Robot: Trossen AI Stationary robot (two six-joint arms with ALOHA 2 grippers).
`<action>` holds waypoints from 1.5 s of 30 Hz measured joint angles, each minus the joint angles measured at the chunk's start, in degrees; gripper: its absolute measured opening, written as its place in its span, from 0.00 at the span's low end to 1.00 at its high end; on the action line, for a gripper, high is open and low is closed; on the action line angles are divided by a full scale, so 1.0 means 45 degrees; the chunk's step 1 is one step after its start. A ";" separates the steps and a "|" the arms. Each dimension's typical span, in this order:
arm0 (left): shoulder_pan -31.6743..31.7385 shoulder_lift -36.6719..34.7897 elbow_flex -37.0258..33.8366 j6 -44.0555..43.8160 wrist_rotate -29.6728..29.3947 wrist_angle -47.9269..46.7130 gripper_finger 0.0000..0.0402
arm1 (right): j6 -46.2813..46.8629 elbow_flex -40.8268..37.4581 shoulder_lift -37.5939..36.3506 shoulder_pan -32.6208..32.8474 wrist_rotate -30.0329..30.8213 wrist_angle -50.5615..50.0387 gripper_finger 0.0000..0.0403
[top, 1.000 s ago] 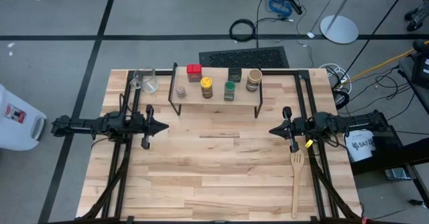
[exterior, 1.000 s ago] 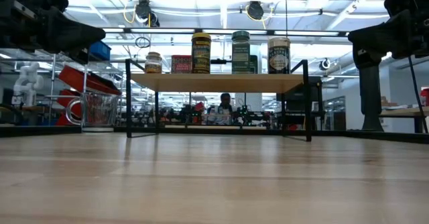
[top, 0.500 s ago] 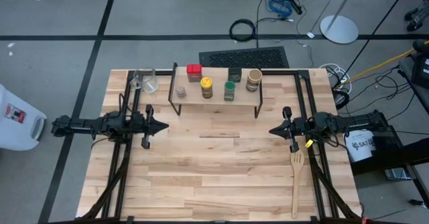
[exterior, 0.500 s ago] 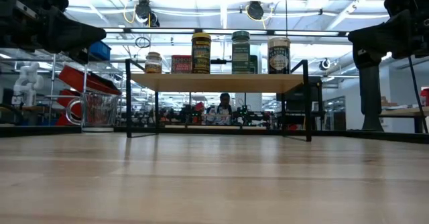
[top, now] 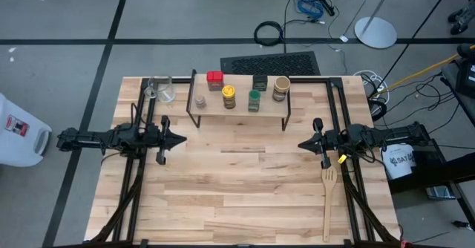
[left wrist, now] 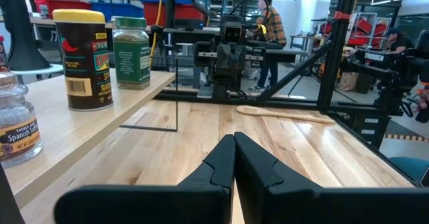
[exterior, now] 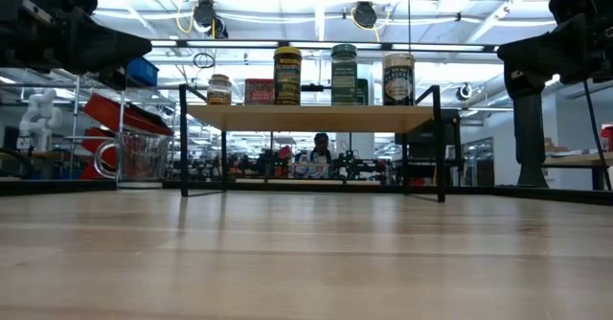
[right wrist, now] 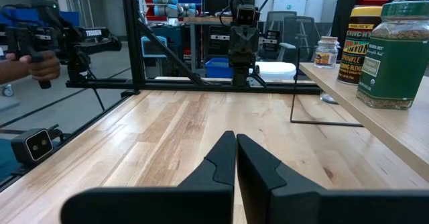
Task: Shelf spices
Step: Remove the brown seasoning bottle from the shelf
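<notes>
I am looking down on a wooden table (top: 245, 181) with the shelf (top: 239, 103) standing near its far edge, and I place everything else relative to that shelf.

All six spices sit on the shelf's light plank top. The red square tin (top: 214, 78) is at the back, left of centre. The yellow jar (top: 228, 96) stands just in front of it and slightly to the right. The tiny brown jar (top: 200, 101) is toward the shelf's left end. The green-lidded jar (top: 254, 100) is near the front, right of centre, with the dark tin (top: 260, 83) behind it. The taller tan cylindrical jar (top: 281, 88) is at the right end. They stand upright and apart from one another.

A clear glass cup (top: 165, 90) sits on the table just off the shelf's left end.

The left gripper (top: 180, 139) hovers in front of the shelf and to its left, well apart from it, fingers pressed together and holding nothing. The right gripper (top: 302, 145) hovers in front of the shelf and to its right, also well apart, fingers likewise closed and empty. The two point toward each other.

A wooden spatula (top: 328, 201) lies on the table farther forward of the shelf, on the right side, below the right gripper.
</notes>
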 joint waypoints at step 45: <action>0.0008 1.0977 1.1619 0.2056 -0.0525 -0.5001 0.03 | 0.0492 0.0587 0.0010 -0.0005 0.0760 0.0921 0.00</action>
